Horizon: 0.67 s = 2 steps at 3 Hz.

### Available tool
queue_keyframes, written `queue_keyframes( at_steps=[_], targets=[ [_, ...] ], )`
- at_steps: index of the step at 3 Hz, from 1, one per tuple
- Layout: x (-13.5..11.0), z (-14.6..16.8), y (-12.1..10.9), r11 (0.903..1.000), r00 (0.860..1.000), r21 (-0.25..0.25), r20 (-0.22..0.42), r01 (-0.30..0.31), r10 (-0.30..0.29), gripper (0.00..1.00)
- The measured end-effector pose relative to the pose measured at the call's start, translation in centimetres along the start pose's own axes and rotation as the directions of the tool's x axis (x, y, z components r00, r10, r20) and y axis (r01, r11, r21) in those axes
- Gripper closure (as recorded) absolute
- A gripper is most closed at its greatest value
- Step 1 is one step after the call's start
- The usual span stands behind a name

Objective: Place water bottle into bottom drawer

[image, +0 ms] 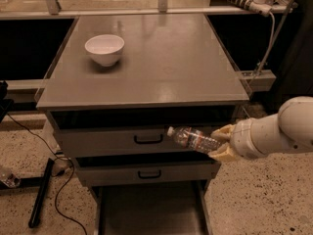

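The water bottle (pixel 194 139) is a small clear ribbed bottle with a label band, held nearly level with its cap end pointing left. My gripper (pixel 221 143) is shut on the bottle's right end, in front of the two upper drawer fronts at the cabinet's right side. The bottom drawer (pixel 151 212) is pulled out below, showing its flat grey floor and low side walls. The bottle hangs above and to the right of it. My white arm (pixel 279 131) comes in from the right.
A white bowl (pixel 104 49) stands on the cabinet top (pixel 161 62) at the back left. The upper drawers have black handles (pixel 148 139). A black stand leg and cable (pixel 41 192) lie on the speckled floor at left. A rail and hose (pixel 244 1) are at back right.
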<state>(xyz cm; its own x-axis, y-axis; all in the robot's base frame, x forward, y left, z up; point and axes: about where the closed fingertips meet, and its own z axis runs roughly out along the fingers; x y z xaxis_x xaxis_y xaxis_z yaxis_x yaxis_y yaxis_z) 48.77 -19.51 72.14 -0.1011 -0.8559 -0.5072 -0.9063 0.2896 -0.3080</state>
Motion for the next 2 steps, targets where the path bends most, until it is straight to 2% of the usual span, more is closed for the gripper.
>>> queue_keyframes(
  at_steps=[1, 2],
  targets=[
    [2.4, 4.4, 2.1, 0.9949, 0.997, -0.067, -0.004, -0.075, 0.075, 1.00],
    [4.2, 7.8, 3.8, 0.9928, 0.996, -0.080, -0.027, -0.090, 0.088, 1.00]
  ],
)
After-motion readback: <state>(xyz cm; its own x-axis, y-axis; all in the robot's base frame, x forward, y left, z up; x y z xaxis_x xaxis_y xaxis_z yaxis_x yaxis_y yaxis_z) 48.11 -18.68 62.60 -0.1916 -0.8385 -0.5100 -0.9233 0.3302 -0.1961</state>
